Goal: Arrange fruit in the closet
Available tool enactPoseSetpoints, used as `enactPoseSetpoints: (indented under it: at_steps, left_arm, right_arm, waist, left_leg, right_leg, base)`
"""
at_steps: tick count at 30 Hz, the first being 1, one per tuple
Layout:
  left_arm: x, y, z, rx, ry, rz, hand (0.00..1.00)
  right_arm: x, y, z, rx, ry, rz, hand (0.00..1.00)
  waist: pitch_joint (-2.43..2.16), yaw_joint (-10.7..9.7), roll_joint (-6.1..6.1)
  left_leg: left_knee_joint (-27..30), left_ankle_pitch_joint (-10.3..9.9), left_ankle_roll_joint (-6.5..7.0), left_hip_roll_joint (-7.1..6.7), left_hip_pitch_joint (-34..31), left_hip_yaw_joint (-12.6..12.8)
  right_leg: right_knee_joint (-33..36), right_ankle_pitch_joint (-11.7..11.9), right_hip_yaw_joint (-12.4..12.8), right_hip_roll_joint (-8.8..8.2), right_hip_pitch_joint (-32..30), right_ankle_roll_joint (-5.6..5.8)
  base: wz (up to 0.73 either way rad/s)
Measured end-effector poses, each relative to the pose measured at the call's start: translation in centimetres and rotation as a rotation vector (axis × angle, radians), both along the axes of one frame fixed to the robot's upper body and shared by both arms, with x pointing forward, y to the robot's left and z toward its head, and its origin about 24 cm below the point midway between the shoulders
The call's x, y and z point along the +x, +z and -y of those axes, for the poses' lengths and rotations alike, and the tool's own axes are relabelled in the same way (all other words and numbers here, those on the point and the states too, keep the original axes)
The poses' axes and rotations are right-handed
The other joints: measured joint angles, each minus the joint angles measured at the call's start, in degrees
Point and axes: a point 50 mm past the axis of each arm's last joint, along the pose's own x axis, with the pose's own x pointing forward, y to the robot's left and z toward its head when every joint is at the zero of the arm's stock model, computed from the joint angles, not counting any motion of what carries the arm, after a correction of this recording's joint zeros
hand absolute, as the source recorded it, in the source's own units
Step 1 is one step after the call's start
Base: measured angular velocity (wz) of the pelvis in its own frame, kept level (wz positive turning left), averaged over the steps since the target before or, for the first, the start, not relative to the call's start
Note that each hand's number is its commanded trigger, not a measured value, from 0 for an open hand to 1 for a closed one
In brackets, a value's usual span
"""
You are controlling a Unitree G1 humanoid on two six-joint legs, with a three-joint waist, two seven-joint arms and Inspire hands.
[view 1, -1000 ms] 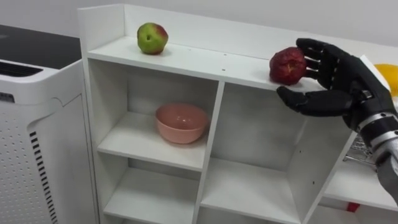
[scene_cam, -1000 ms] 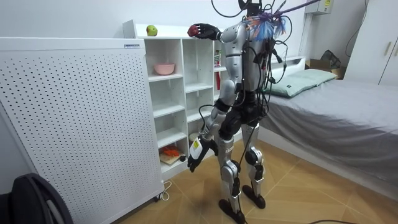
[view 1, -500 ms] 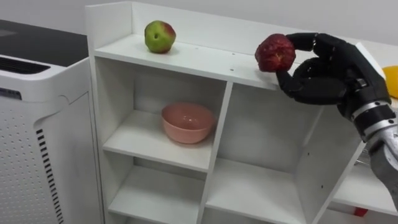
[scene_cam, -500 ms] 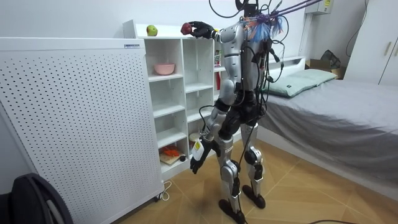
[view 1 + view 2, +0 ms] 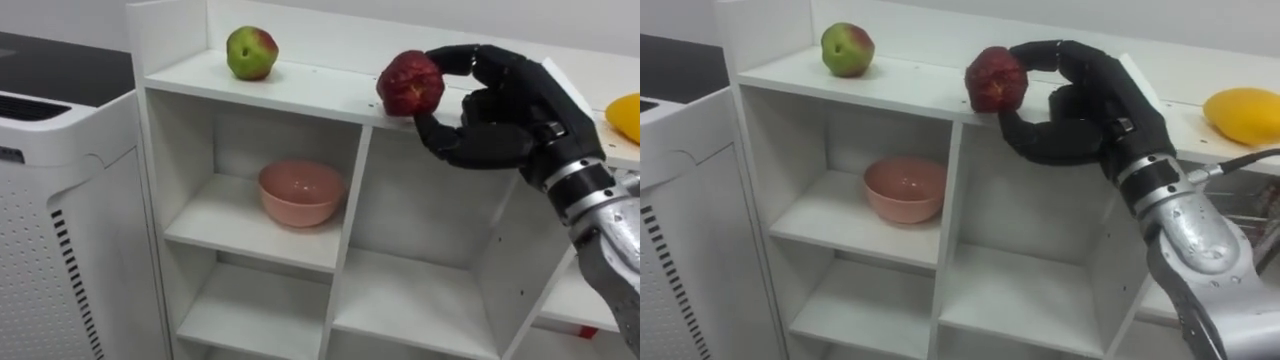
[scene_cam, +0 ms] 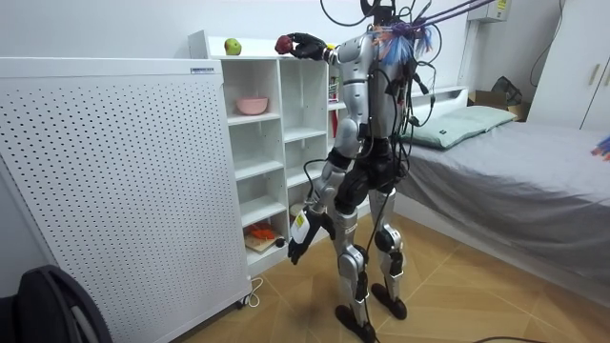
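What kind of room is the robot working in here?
Probably a bedroom: a bed with a pillow stands near the robot, and a white shelf unit holds a bowl.

Close head stereo, distant room camera

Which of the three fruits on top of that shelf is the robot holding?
The dark red fruit in the middle, with the right hand curled round it. The green apple at left and yellow fruit at right lie untouched.
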Motion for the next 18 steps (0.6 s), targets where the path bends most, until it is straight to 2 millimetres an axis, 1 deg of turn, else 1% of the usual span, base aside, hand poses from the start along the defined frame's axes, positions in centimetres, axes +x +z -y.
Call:
enactPoseSetpoints:
  at_steps: [1,3,4,8,9,12,18]
  left_arm:
    - [0.0,0.0,0.0,-0.002,0.001,0.002,0.0]
    - [0.1,0.0,0.1,-0.005,-0.002,0.007,0.0]
    - [0.1,0.0,0.1,-0.004,-0.002,0.006,0.0]
    - [0.2,-0.1,0.3,-0.008,-0.014,0.005,0.0]
    - [0.2,-0.1,0.4,-0.01,-0.02,0.002,0.0]
    - [0.6,-0.1,0.5,-0.011,-0.024,0.011,0.0]
    - [0.7,-0.1,0.7,-0.013,-0.043,0.006,0.0]
  right_arm:
    - [-0.2,-0.1,-0.5,-0.005,0.025,0.002,1.0]
    - [-0.6,-0.1,-1.0,-0.016,0.053,0.008,1.0]
    - [-1.1,-0.3,-1.4,-0.018,0.075,0.012,1.0]
    - [-2.7,-0.9,-2.9,-0.025,0.168,0.02,1.0]
    - [-3.1,-1.1,-3.6,-0.03,0.206,0.022,1.0]
    - [-3.8,-1.1,-4.8,-0.051,0.277,0.028,1.0]
    - [-4.3,-0.8,-5.6,-0.054,0.337,0.048,1.0]
  waist:
    - [-0.15,-0.1,0.18]
    - [-0.26,-0.1,0.37]
    - [-0.28,0.0,0.42]
    - [-0.21,0.2,0.63]
    - [-0.19,0.2,0.82]
    - [-0.09,0.1,1.05]
    - [-0.13,-0.1,1.15]
  left_leg:
    - [0.0,0.0,0.0,-0.01,0.1,0.0]
    - [0.1,0.0,0.0,0.03,0.4,0.4]
    - [0.0,0.0,0.0,0.04,0.3,0.6]
    - [0.0,0.0,0.0,0.13,0.4,1.1]
    - [0.0,0.0,0.01,0.16,0.5,1.3]
    - [0.1,0.0,0.0,0.21,0.5,1.5]
    - [0.2,0.0,0.0,0.21,0.3,1.6]
  right_leg:
    - [0.0,0.0,0.2,-0.01,0.1,0.0]
    - [0.0,0.0,0.7,-0.01,0.1,0.0]
    - [0.0,0.0,1.4,0.0,0.1,0.0]
    - [0.0,0.0,1.7,0.02,0.0,0.0]
    - [0.0,0.0,2.1,0.04,0.0,0.0]
    - [0.0,0.0,2.6,0.1,0.1,0.0]
    - [0.1,0.0,2.6,0.1,0.1,0.0]
  base:
    - [0.0]
    - [-0.06]
    - [-0.07]
    - [-0.07]
    - [-0.1]
    - [-0.06]
    - [0.0]
